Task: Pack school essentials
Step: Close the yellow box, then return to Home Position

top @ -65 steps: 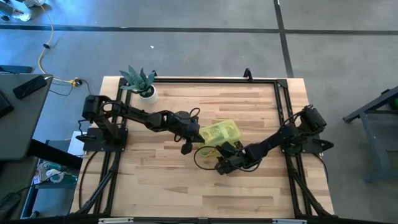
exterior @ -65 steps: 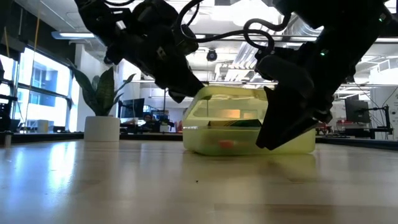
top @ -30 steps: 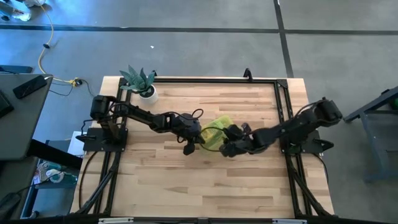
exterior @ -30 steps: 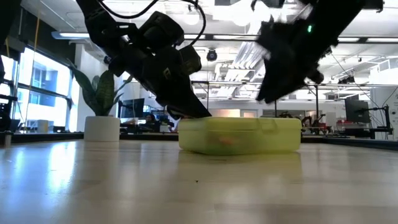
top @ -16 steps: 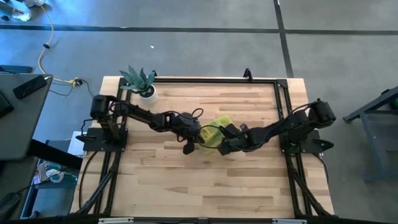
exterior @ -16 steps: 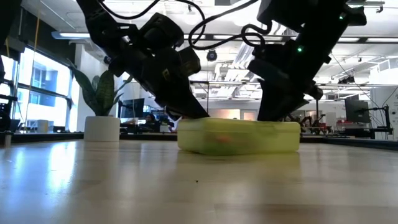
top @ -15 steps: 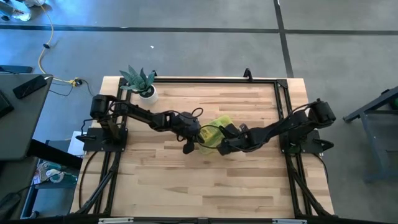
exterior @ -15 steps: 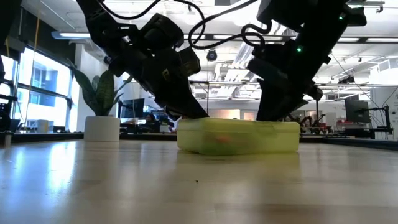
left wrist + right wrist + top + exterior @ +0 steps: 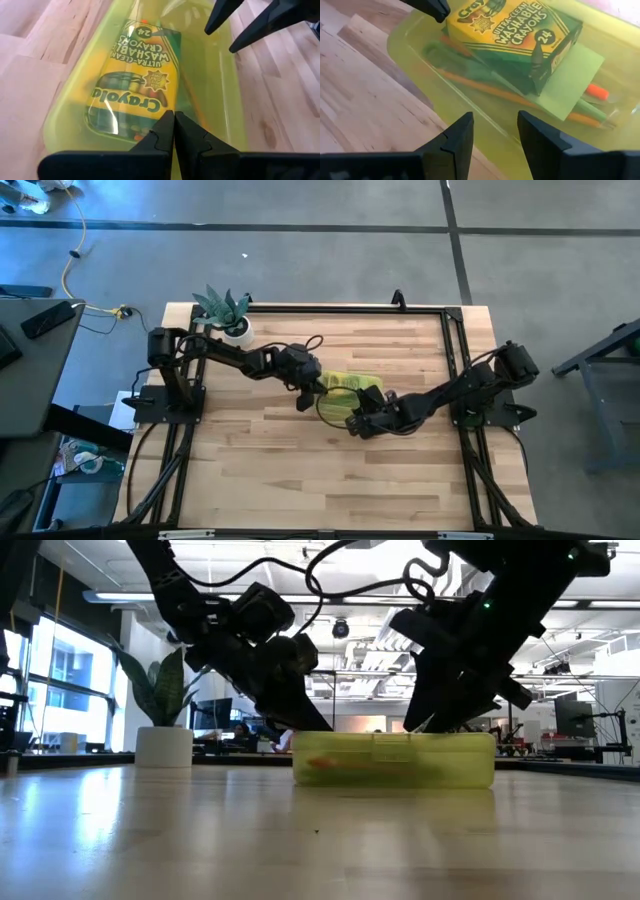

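The translucent yellow-green case (image 9: 348, 386) lies shut and flat on the table (image 9: 395, 762). Through its lid I see the crayon box (image 9: 135, 85) (image 9: 515, 30), thin orange and green pens (image 9: 470, 80), a square notepad (image 9: 570, 85) and a small red piece (image 9: 596, 91). The scissors do not show. My left gripper (image 9: 174, 120) is shut, over the case's left end (image 9: 310, 390). My right gripper (image 9: 492, 135) is open at the case's near side (image 9: 358, 423), its fingers pointing at the near edge; I see no touch. My left gripper has its shut fingertips (image 9: 310, 725) down on the case's lid (image 9: 200, 115) near the left end. It comes slanting down from the table's left. The case stays flat on the table. The wrist view looks along the fingers, so the exact spot of touch is hidden.
A small green plant in a white pot (image 9: 228, 310) stands at the far left corner (image 9: 165, 710). A black frame (image 9: 455, 350) runs along the table's far and side edges. Bare wood (image 9: 300, 470) lies on the near side of the case.
My left gripper has moved toward the far edge, still on the case's left end. My right gripper has moved toward the far edge and come a little higher. The shut case is in about the same spot.
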Tool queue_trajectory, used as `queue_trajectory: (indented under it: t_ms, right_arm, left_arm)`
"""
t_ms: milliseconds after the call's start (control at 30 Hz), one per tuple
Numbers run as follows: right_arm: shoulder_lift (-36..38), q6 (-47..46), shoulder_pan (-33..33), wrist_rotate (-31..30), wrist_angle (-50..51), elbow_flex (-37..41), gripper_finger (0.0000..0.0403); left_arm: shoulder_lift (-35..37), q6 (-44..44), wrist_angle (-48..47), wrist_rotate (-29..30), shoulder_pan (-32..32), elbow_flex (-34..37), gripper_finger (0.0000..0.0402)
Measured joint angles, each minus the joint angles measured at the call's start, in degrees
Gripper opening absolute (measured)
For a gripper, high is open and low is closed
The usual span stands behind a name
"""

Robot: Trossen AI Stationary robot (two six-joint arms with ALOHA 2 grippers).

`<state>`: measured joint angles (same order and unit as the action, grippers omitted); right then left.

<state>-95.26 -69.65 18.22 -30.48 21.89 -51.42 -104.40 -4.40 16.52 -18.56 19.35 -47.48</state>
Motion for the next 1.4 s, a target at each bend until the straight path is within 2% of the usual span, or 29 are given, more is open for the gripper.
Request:
queue_trajectory:
  t_ms: [500,800,1100,1400]
  right_arm:
    - [0.04,3.76,-2.40,0.06,1.58,0.07,0.0148]
    - [3.66,7.04,0.30,-2.84,1.85,0.46,0.0148]
    - [12.17,20.53,0.34,-6.52,1.48,0.37,0.0148]
    - [25.95,46.47,-1.28,-8.56,0.67,0.26,0.0148]
  left_arm:
    - [0.02,-1.46,0.01,-0.57,-2.34,0.02,0.0005]
    - [2.25,-1.41,-0.85,-0.13,-2.01,0.25,0.0005]
    - [11.54,0.03,-4.07,0.03,-1.77,0.24,0.0005]
    - [27.32,4.81,-12.11,0.08,-1.90,0.13,0.0005]
